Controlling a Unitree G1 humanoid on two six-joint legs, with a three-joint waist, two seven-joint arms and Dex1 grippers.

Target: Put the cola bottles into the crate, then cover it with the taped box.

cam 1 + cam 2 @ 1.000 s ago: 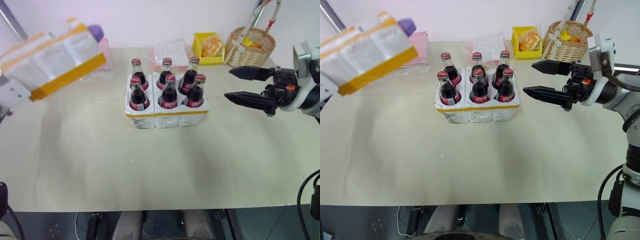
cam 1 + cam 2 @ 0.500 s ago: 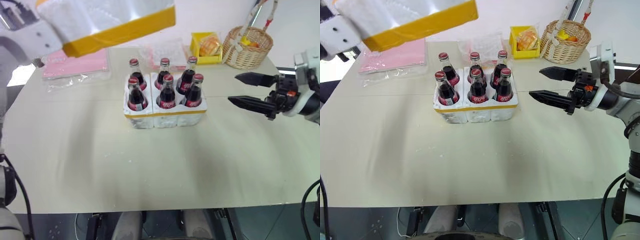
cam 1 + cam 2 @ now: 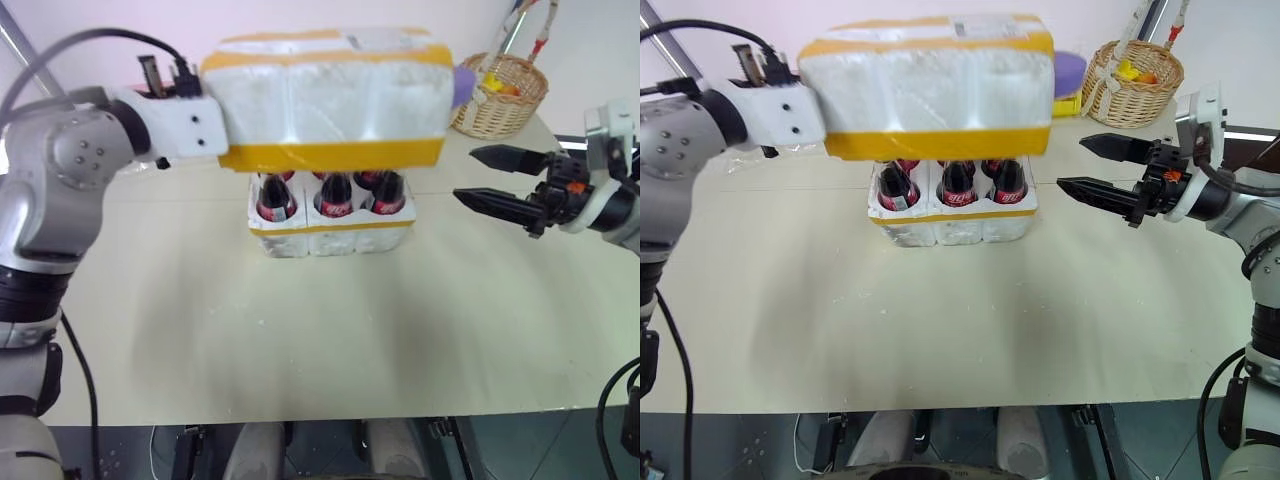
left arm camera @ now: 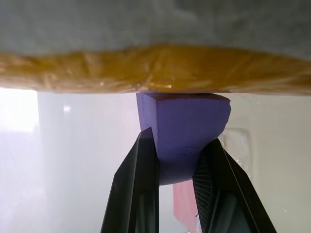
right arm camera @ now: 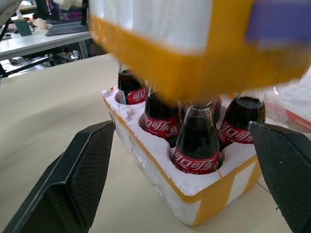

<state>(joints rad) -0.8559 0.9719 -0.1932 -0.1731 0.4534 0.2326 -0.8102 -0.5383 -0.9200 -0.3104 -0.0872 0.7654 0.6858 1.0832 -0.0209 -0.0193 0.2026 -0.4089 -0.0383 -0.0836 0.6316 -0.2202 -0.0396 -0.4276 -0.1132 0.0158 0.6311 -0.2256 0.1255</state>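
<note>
Left gripper (image 4: 177,160) clamped on taped box's (image 3: 335,100) purple handle (image 4: 187,128), box in the air over the crate (image 3: 335,232) near table's (image 3: 300,340) far edge. Cola bottles (image 5: 197,141) seated in crate. Right gripper (image 3: 490,178) spread wide, holding nothing, beside crate.

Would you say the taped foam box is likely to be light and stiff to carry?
Probably light: the left gripper carries the taped box by one purple tab at its end. Likely stiff: it spans the bottles without sagging. Held so, it may swing.

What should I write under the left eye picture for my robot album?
The left gripper holds the taped box above the cola bottles in the crate.
</note>
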